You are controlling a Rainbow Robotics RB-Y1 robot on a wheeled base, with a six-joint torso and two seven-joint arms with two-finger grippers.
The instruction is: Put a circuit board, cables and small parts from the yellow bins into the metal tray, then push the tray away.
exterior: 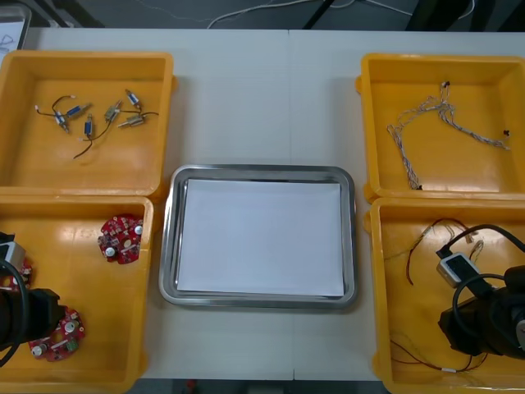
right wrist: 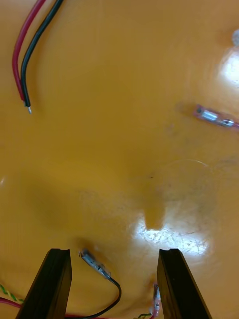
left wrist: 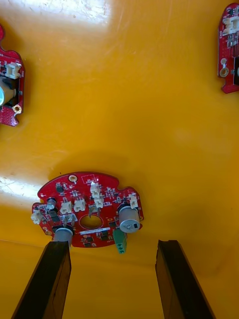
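- A light surface is seen steeply from above, with yellow bins at both sides.
- The metal tray sits at the centre between the bins and is white inside.
- Round red circuit boards lie in the near left bin. One board is near the tray-side corner, and a second board lies beside the left arm.
- The left end effector is held low over that bin with its fingers apart and nothing between them. A circuit board lies flat just beyond the fingertips, close to one of them.
- The right end effector is held low in the near right bin, fingers apart. The metal-tipped end of a black cable lies on the bin floor between them, unclamped.
- A red and black cable pair lies farther off on the same floor.
- Small metal parts are scattered in the far left bin.
- A twisted blue and white cable lies in the far right bin.
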